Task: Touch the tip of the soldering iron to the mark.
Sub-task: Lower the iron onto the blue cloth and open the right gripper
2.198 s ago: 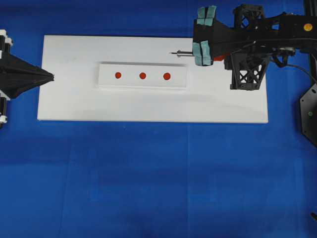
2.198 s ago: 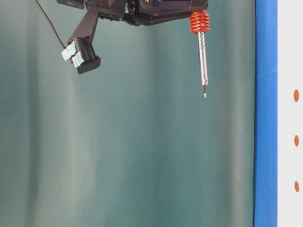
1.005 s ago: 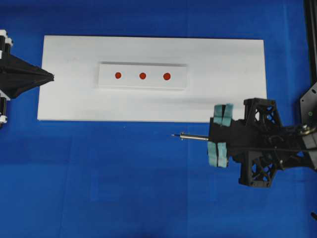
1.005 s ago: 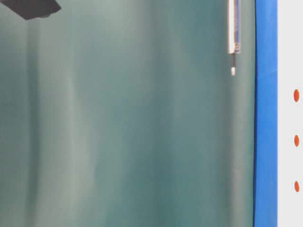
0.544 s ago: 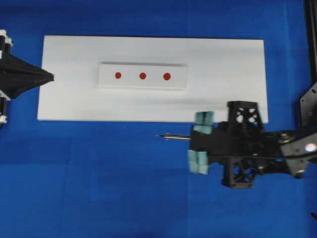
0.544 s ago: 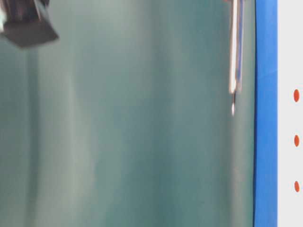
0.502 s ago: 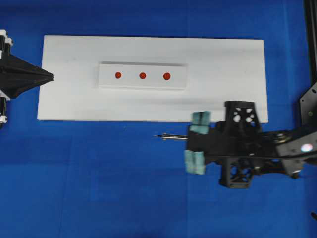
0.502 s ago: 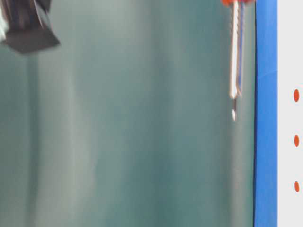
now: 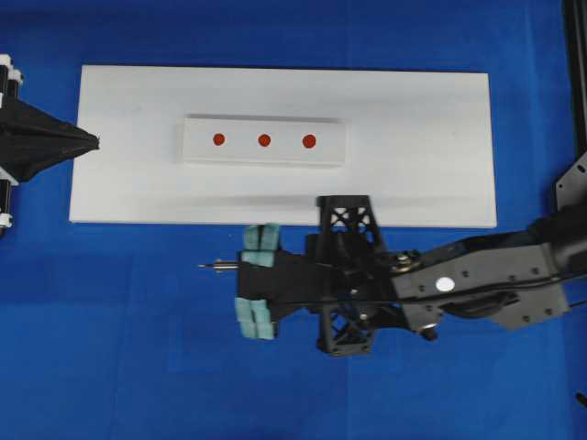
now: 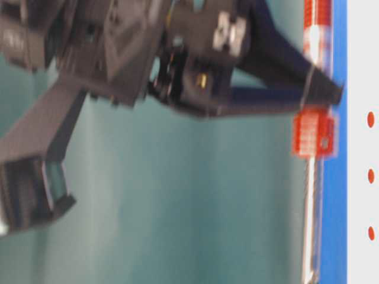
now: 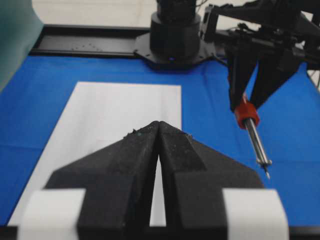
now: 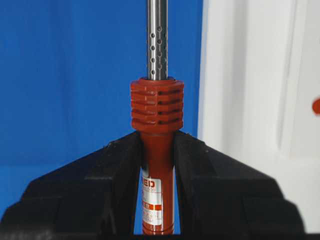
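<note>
My right end effector (image 12: 157, 165) is clamped on the soldering iron (image 12: 157, 117). Its tip (image 9: 202, 267) hangs over blue worktop (image 9: 138, 367), with the mark (image 9: 264, 140) well off at one o'clock. A swing could catch the white block (image 9: 330, 151). The left end effector (image 11: 159, 150) sits clenched.

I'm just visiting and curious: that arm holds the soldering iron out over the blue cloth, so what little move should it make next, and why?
Probably swing the right gripper toward the white block. The soldering iron is clamped, but its tip hangs over the blue cloth, short of the board and left of the middle red mark.
</note>
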You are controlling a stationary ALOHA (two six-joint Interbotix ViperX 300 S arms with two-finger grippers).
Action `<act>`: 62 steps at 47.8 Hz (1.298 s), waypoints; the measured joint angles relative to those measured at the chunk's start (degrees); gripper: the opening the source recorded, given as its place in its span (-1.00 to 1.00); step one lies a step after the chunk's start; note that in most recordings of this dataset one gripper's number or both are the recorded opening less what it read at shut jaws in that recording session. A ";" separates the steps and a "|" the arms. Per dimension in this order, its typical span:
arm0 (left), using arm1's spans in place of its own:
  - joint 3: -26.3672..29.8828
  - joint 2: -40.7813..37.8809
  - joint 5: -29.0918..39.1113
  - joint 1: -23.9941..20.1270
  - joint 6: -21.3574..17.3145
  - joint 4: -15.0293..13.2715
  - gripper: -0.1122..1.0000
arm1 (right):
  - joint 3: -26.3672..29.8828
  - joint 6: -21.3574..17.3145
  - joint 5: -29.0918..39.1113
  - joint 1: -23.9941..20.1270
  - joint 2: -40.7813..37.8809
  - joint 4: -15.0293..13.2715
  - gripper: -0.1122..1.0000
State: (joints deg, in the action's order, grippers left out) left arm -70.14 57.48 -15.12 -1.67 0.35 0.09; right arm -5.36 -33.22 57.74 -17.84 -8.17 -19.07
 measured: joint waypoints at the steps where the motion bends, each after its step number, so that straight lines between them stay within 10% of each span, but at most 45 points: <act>1: -0.09 0.09 0.00 0.00 0.00 0.00 -0.79 | 0.35 0.00 -0.09 0.09 -0.18 0.00 -0.68; 21: -0.18 0.53 0.00 0.00 0.00 0.00 -0.79 | 0.97 -0.70 -1.76 0.09 -2.81 0.35 -0.68; 62: -0.53 0.53 0.00 0.00 0.00 0.00 -0.79 | -7.91 -3.87 -27.60 0.62 -12.92 2.64 -0.68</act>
State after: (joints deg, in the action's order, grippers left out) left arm -70.66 58.01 -15.12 -1.67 0.35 0.09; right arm -13.27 -37.09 30.15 -17.23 -21.09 -16.44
